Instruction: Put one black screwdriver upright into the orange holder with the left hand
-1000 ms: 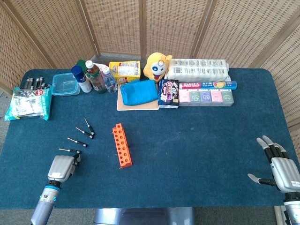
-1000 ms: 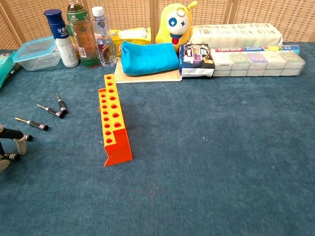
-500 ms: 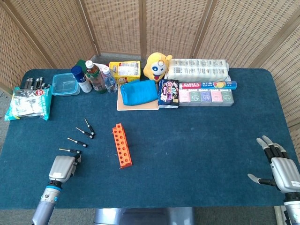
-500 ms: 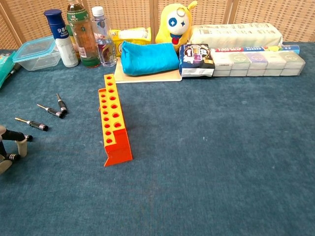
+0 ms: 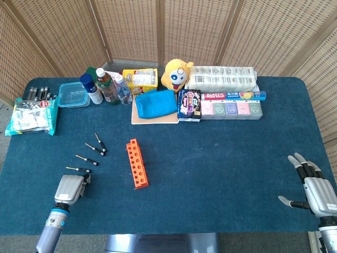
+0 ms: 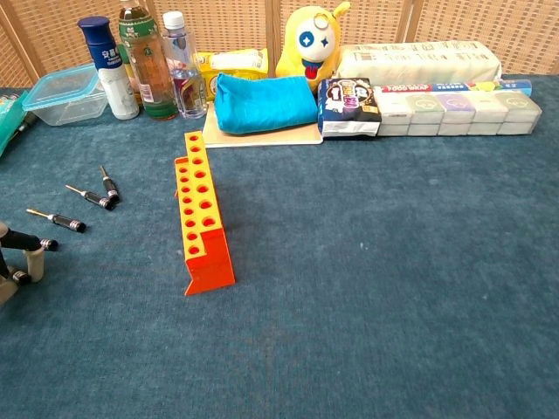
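Several black screwdrivers lie flat on the blue cloth left of the orange holder (image 5: 137,164) (image 6: 199,214). The nearest screwdriver (image 5: 79,169) lies just ahead of my left hand (image 5: 70,190) (image 6: 16,262). That hand rests palm down on the cloth, tilted well forward with its fingers nearly closed, holding nothing; the chest view shows only its fingertips at the left edge. Three more screwdrivers (image 6: 57,220) (image 6: 92,197) (image 6: 108,184) lie further back. My right hand (image 5: 313,191) hovers at the near right with fingers spread and empty; the chest view does not show it.
Along the back stand bottles (image 5: 108,87), a clear plastic box (image 5: 73,95), a blue pouch on a board (image 5: 156,104), a yellow plush toy (image 5: 176,75) and several packets (image 5: 231,108). A bag (image 5: 32,116) lies at far left.
My left hand has stayed in place. The screwdrivers, holder and right hand have not moved.
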